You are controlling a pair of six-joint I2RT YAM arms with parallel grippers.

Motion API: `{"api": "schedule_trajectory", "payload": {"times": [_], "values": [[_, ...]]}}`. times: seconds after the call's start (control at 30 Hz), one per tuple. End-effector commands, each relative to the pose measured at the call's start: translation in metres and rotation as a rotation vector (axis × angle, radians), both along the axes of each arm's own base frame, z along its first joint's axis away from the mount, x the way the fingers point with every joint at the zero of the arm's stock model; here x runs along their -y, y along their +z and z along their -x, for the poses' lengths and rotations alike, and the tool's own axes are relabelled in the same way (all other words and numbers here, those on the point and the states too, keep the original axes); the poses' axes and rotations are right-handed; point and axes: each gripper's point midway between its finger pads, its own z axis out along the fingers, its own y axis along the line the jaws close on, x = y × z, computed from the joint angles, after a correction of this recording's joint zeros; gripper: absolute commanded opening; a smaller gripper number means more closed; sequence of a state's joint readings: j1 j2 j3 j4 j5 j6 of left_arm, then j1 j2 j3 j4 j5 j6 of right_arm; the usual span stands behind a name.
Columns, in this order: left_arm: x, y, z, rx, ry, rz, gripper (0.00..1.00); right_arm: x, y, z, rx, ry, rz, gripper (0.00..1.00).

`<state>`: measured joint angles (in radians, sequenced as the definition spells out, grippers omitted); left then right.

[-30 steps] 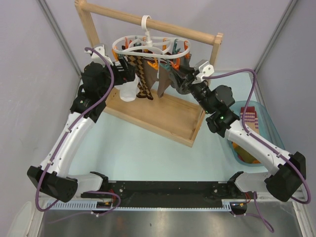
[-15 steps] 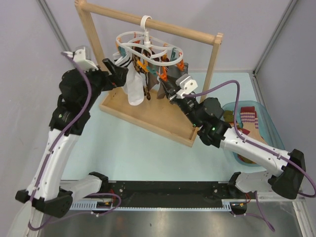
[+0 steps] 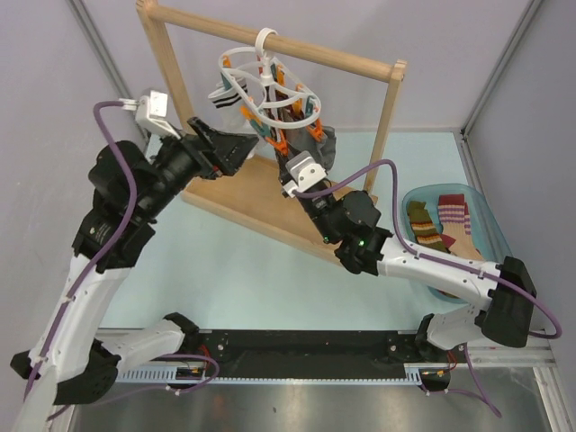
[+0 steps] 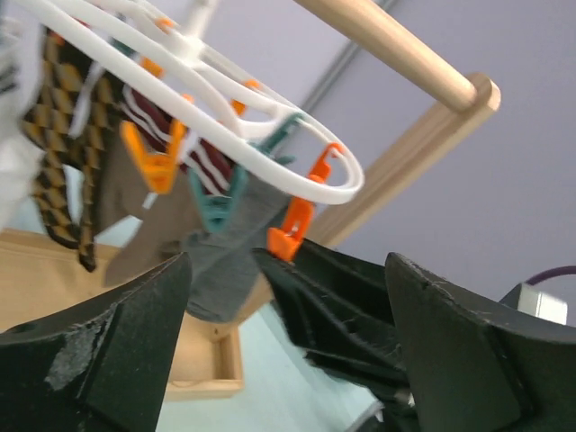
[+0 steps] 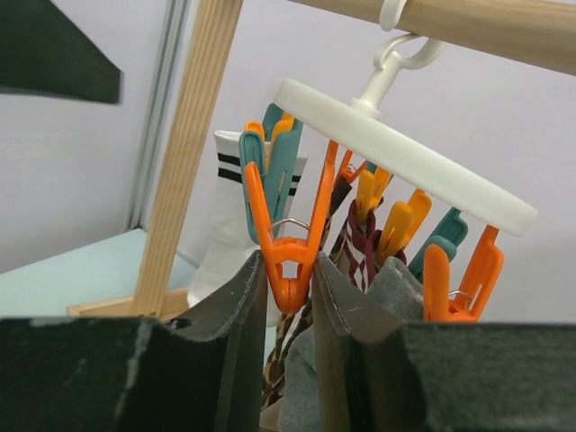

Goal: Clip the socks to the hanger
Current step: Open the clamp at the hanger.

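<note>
The white hanger [image 3: 270,90] hangs tilted from the wooden rack's bar, with several socks clipped under it. A white sock with dark stripes [image 3: 229,90] is on its left side. In the right wrist view, my right gripper [image 5: 292,301] is shut on the lower part of an empty orange clip [image 5: 292,256] under the hanger [image 5: 405,153]. The white sock [image 5: 229,225], a grey sock [image 5: 396,288] and a brown argyle sock [image 5: 288,360] hang behind it. My left gripper [image 4: 288,360] is open and empty, just left of the hanger [image 4: 270,162]. It faces the right gripper's fingers [image 4: 342,306].
The tall wooden rack frame [image 3: 279,40] stands on a wooden base tray [image 3: 243,193] at the back. A teal bin [image 3: 493,229] at the right holds more socks, among them a red-white striped one [image 3: 454,214] and an orange-green striped one [image 3: 423,225].
The hanger has swung left and tilted up. My left gripper has left the white sock and drawn back, open. My right gripper has moved left under the hanger with the orange clip.
</note>
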<state>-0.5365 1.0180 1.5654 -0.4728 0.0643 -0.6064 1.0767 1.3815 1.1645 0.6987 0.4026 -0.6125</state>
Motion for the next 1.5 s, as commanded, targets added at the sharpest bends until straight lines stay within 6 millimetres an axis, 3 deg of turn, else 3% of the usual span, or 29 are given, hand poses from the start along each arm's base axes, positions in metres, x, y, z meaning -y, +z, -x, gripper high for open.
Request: {"api": "schedule_trajectory", "payload": {"times": [0.0,0.2,0.47,0.7,0.97,1.23,1.47], "values": [[0.027,0.010,-0.002,-0.006,-0.062,0.038,0.87,0.013,0.038,0.002,0.073,-0.058,-0.097,0.06],[0.040,0.000,-0.019,-0.041,-0.040,0.025,0.65,0.007,0.033,0.000,0.080,-0.062,-0.080,0.06],[0.045,-0.006,-0.033,-0.057,0.000,0.025,0.56,0.003,0.030,-0.001,0.079,-0.052,-0.079,0.06],[0.050,-0.013,-0.040,-0.072,0.002,0.014,0.38,0.001,0.028,0.000,0.076,-0.043,-0.073,0.09],[0.045,-0.015,-0.049,-0.052,0.052,-0.028,0.23,0.001,0.025,0.001,0.023,0.018,-0.076,0.28],[0.042,-0.010,-0.059,0.018,0.086,-0.074,0.23,0.010,0.026,0.000,-0.061,0.159,-0.097,0.51],[0.043,-0.004,-0.065,0.077,0.084,-0.101,0.26,0.016,0.026,-0.007,-0.103,0.268,-0.129,0.58]]}}
